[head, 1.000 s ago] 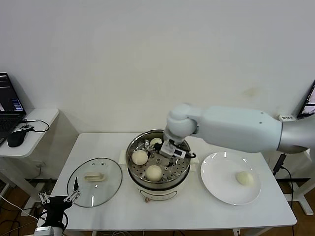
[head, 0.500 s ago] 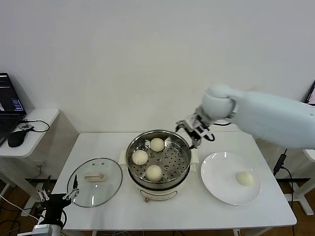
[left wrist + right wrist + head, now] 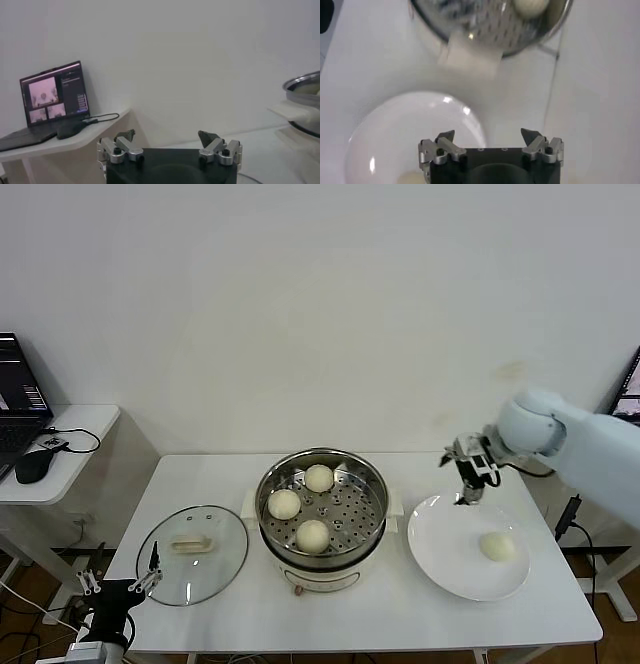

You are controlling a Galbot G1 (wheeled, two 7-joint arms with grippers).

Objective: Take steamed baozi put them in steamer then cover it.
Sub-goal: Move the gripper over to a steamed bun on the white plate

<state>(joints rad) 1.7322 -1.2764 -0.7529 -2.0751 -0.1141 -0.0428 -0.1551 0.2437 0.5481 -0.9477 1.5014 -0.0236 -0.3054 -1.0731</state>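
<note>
While three smooth, cream-white steamed baozi (image 3: 319,477) (image 3: 284,503) (image 3: 313,535) sit apart from one another on the perforated tray of the steamer (image 3: 322,514), a fourth baozi (image 3: 495,546) lies alone on the white plate (image 3: 445,549), just below and in front of the right gripper (image 3: 470,476). All four are round and unmarked, so none shows a long axis or a facing.

That right gripper hangs above the far rim of the plate, with the steamer off to its left side. Its arm reaches in from the robot's right, elbow bent, wrist tipped down toward the table (image 3: 230,474). In the right wrist view the right gripper (image 3: 490,137) has its two fingers (image 3: 445,136) spread wide apart with nothing between them; the plate (image 3: 395,130) curves beneath it and the steamer's rim and white side handle (image 3: 472,56) lie beyond.

The cover (image 3: 192,552), clear glass with a metal rim, lies flat on the table beside the steamer, on the side away from the right gripper. Its cream bar handle (image 3: 190,543) runs roughly side to side across the robot's view.

The left gripper (image 3: 122,588) is parked high above the near table edge, just in front of the cover. In its own wrist view the left gripper (image 3: 167,140) also stands with fingers apart and empty, pointing level toward the back wall, with a side desk holding a laptop (image 3: 52,95) and a mouse (image 3: 70,130) off to the left.
</note>
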